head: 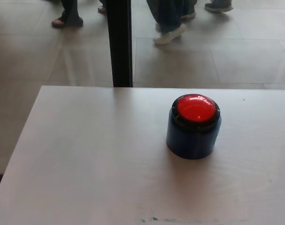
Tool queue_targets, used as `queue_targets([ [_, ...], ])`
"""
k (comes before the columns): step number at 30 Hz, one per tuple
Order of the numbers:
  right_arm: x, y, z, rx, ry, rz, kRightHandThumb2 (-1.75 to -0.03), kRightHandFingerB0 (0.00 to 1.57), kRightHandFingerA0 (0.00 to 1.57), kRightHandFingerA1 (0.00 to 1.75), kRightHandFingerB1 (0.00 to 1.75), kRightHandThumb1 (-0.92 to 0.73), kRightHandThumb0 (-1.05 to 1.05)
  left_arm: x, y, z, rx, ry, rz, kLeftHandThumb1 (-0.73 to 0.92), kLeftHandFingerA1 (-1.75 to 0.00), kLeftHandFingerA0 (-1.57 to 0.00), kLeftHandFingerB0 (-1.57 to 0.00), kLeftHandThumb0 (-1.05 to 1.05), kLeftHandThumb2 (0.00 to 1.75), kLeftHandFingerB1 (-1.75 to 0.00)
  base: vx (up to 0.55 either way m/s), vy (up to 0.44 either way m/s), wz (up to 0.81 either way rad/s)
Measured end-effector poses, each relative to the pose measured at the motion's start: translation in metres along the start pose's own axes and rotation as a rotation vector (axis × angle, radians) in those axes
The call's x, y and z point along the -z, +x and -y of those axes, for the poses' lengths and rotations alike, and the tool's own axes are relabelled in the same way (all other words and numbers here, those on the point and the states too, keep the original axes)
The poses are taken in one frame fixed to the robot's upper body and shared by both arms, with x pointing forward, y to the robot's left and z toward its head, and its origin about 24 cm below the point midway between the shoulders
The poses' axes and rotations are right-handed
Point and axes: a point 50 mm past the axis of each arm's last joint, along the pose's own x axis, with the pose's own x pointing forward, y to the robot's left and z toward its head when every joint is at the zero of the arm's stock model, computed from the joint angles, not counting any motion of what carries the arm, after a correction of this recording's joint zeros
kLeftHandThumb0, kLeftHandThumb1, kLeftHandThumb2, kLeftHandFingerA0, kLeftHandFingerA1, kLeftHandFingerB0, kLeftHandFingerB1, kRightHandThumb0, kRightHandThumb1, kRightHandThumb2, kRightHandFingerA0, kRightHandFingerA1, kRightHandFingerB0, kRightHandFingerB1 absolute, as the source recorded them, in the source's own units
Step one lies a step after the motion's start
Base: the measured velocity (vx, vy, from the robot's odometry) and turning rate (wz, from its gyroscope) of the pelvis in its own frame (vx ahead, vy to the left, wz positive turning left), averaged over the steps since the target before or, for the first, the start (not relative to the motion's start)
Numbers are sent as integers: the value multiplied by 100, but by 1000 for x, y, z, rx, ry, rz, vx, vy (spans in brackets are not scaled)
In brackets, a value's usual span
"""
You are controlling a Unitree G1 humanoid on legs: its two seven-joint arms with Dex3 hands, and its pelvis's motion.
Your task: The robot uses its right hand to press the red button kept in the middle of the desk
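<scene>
Neither robot hand shows in the head view, so whether the right one is spread, curled or holding anything cannot be told; the same goes for the left. With no robot hand to measure from, places can only be given against where the right arm would enter, the picture's right edge.

The red button [196, 108] sits a little toward that side of the surface [86, 164], nearer the far edge than the near one, with open tabletop all around it and nothing touching it. It looks unpressed or released (the dome stands proud of its collar), though the pictures cannot say whether it has registered a press.

What could go wrong, as a judgement: a robot hand coming in from the right and descending off-centre could land on the rim instead of the dome, or push sideways on the housing [193, 138] and slide it, since the housing seems merely to stand on smooth tabletop. A slanting press might also tip it slightly.

The dome is glossy red plastic, shallowly rounded, catching a pale highlight. A black ring with small notches frames it. Below, the housing is a squat dark blue cylinder, smooth and faintly shiny. The surface is pale, matte, faintly wood-grained, with a few dark specks at its near edge. Beyond it stand a black post [119, 42] and a tiled floor [39, 56] where people's legs and shoes [169, 35] pass
</scene>
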Motion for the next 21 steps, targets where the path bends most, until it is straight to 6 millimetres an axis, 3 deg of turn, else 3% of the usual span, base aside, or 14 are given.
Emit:
queue_targets([
  [1, 4, -5, 15, 33, -27, -8, -116, 90, 111, 166, 132, -54, -20, 0, 0, 0, 1, 2, 1, 60, -48, -1, -5, -72, 100, -35, 0, 0, 0],
  [2, 7, -10, 26, 55, -48, -14, -118, 98, 135, 139, 112, -56, -29, 0, 0, 0, 1, 2, 1, 59, -48, -1, -4, -72, 99, -34, 0, 0, 0],
  [5, 19, -23, 47, 97, -91, -43, -115, 99, 133, 137, 112, -53, -37, 0, -1, 0, -1, 2, -1, 79, -40, -9, -9, -72, 64, -25, 0, 0, 0],
  [6, 24, -28, 54, 111, -107, -54, -114, 100, 139, 138, 107, -53, -47, 0, -1, 0, 0, 2, -1, 60, -49, -3, 0, -77, 99, -34, 0, 0, 0],
  [7, 29, -34, 62, 130, -122, -68, -114, 100, 139, 138, 107, -53, -47, 0, 0, 0, 0, 2, -1, 60, -49, -3, 0, -77, 99, -34, 0, 0, 0],
  [8, 35, -40, 71, 152, -134, -85, -97, 97, 119, 165, 103, -57, -50, 0, 0, 0, 0, 1, 0, 77, -41, -8, -9, -73, 64, -25, 0, 0, 0],
  [9, 42, -48, 80, 178, -145, -108, -97, 97, 119, 165, 103, -57, -50, 1, 0, -1, -2, -1, -3, 77, -41, -8, -9, -73, 64, -25, 0, 0, 0],
  [10, 48, -55, 87, 198, -151, -130, -94, 101, 119, 168, 99, -59, -55, 1, -1, -1, -4, -3, -5, 60, -49, -2, 0, -75, 99, -34, 0, 0, 0],
  [13, 70, -81, 110, 270, -173, -207, -76, 103, 130, 155, 90, -65, -66, 3, -1, -2, -8, -5, -10, 60, -50, -7, -3, -74, 95, -39, 0, 0, 0],
  [15, 90, -105, 123, 328, -175, -277, -73, 96, 129, 153, 89, -68, -67, -1, 1, 0, -4, -1, 1, 51, -52, -1, 0, -37, 107, -50, 0, 0, 0],
  [16, 99, -115, 126, 346, -174, -308, -96, 95, 136, 145, 96, -52, -76, -2, 2, 1, -3, -1, 6, 52, -52, -1, 0, -37, 108, -50, 0, 0, 0],
  [18, 121, -141, 126, 385, -157, -379, -96, 94, 136, 150, 97, -49, -78, -5, 4, 2, -3, -1, 16, 53, -52, -1, 0, -37, 108, -50, 0, 0, 0],
  [19, 130, -151, 125, 397, -151, -405, -74, 92, 125, 162, 97, -61, -71, -6, 5, 3, -2, -1, 19, 52, -52, -1, 0, -37, 108, -50, 0, 0, 0],
  [21, 148, -177, 123, 427, -135, -473, -101, 85, 147, 150, 95, -46, -70, -6, 5, 3, -5, 7, 24, 52, -52, -1, 0, -37, 108, -50, 0, 0, 0],
])
